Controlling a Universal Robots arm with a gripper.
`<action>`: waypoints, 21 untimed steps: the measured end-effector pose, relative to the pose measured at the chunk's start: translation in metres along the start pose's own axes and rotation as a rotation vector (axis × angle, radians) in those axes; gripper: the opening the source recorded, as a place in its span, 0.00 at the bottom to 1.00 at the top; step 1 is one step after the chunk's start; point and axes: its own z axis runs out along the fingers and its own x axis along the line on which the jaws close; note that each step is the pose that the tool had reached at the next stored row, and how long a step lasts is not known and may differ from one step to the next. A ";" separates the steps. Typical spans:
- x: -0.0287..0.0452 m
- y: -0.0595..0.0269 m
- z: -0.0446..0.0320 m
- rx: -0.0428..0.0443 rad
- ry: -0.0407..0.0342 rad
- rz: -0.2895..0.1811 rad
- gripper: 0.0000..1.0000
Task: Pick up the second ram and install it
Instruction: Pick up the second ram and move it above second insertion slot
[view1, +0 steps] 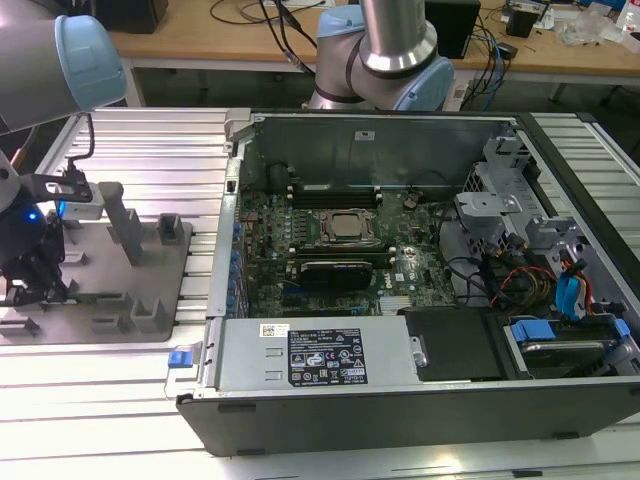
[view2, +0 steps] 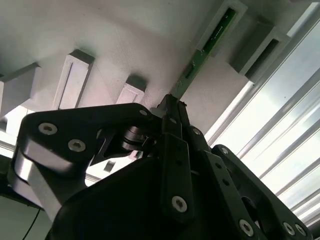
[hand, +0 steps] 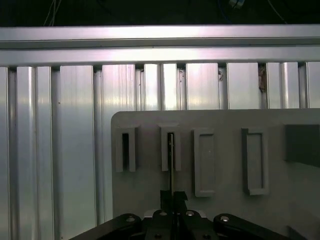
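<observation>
**Gripper clamped on the second ram at the fixture plate**

I have the gripper (view2: 172, 107) down over the grey fixture plate (view1: 160, 280), at the end of the plate farthest from the open computer case (view1: 400, 400). In the second wrist view its fingers (view2: 175, 150) are pinched together on one end of the second ram (view2: 212, 40), so I read the tool as closed on the stick. The stick is thin and dark green. From the fingertips it runs across the plate, and its far end sits in one of the plate's raised slot blocks (view2: 235, 10).

In the first wrist view I see the ram edge-on, as a thin dark line standing in a slot block on the plate directly ahead of the fingertips. Other slot blocks (hand: 203, 162) stand on either side of it along the plate. The plate itself lies on the ribbed aluminium table (view1: 130, 150), beside the case.
</observation>
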 end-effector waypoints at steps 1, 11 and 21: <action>0.0000 0.0000 0.0000 -0.0001 0.0000 0.000 0.09; -0.0001 0.0002 -0.0059 -0.0001 -0.0001 0.000 0.09; -0.0007 0.0012 -0.0455 0.0030 -0.0006 -0.001 0.09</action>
